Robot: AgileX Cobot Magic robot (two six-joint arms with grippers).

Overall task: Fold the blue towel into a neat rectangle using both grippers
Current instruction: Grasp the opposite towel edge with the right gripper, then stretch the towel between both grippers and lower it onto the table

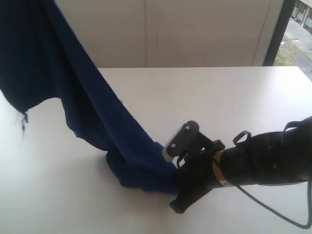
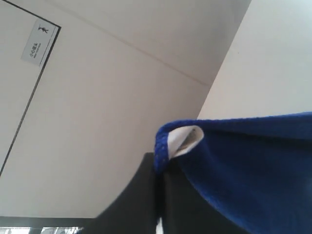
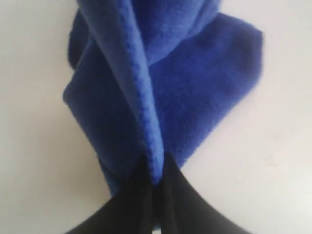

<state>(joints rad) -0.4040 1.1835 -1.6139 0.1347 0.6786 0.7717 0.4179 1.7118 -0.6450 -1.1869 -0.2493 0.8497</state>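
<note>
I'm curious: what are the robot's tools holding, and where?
Both hold the blue towel: left tool beside its white label, right tool on a stitched edge.

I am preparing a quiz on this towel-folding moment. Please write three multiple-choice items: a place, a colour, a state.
1. The lower end of the blue towel lies: A on the table; B on a chair; C in a basket.
2. The label at the left gripper is: A red; B white; C yellow.
3. The right gripper is: A open; B shut on the blue towel; C out of view.
A: the bunch rests on the table. B: a white tab shows. B: it pinches the hem.
</note>
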